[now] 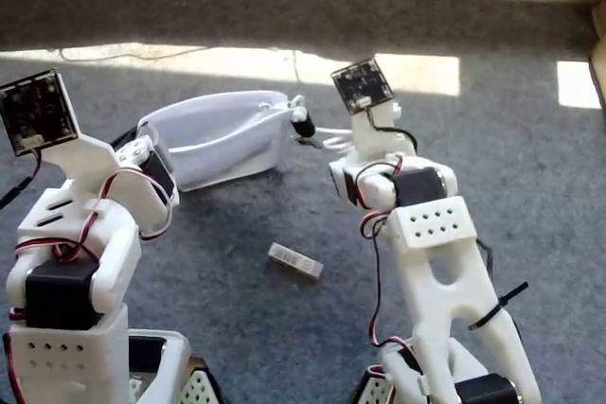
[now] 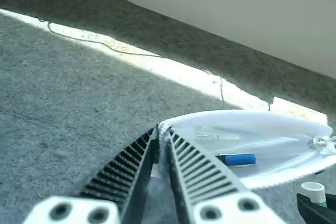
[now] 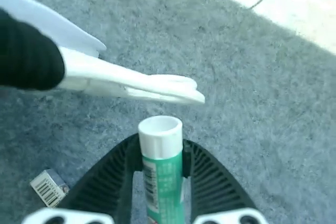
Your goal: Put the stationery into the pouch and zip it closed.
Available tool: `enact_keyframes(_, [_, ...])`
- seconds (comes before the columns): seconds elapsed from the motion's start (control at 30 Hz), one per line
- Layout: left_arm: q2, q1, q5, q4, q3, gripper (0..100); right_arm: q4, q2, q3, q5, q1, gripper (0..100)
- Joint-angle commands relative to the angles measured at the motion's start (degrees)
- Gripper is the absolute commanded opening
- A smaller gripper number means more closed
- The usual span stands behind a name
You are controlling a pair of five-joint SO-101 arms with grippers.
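**Desk:** Which step is this?

**Operator:** Loading, by my reading. My left gripper [image 2: 161, 132] is pinched shut on the rim of the pouch [image 1: 227, 153], at the end nearest that arm. The pouch lies on the grey felt surface [image 1: 189, 262] with its mouth gaping. My right gripper [image 3: 161, 142] is clamped around a glue stick [image 3: 161, 174], cap forward, just beside the pouch's far end. A blue pen-like item [image 2: 236, 159] already lies inside.

**Desk:** And what's next?

**Operator:** I judge the glue stick has to be carried over the open mouth and let go there, while my left claw holds the rim steady. A small block [image 1: 294, 261] lies on the felt between the two arms, well apart from the pouch, so it needs collecting too. The zip is not yet drawn, and that comes last.

**Desk:** Any writing we can quote?

**Operator:** Nothing legible. The glue stick wears a green label with a pale panel of fine print, too small to make out. In the right wrist view the block shows dark bars like a barcode on one face. The left wrist view shows a pale strip inside the pouch wall, with markings I can't read.
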Motion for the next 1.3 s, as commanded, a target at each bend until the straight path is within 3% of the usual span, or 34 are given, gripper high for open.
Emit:
enact_keyframes(0.0, [-0.92,-1.27,-1.14,-1.41,-0.04,1,-0.48,-6.20,-4.35,-0.70,-0.31,0.9])
enact_keyframes(0.17, [-0.92,-1.27,-1.41,-1.49,1.45,1,-0.48,-12.09,-4.26,-0.70,-0.40,0.9])
enact_keyframes(0.57, [-0.92,-1.27,-1.49,-0.70,1.45,1,-1.01,-20.44,-4.97,-4.13,-9.01,0.9])
enact_keyframes(1.17, [-0.92,-1.27,-2.64,-0.70,1.45,1,-1.19,-20.62,-23.52,-4.48,-24.04,0.9])
enact_keyframes(1.27, [-0.92,-1.27,-2.64,-0.70,1.45,1,-5.76,-20.62,-25.10,-4.75,-25.54,0.9])
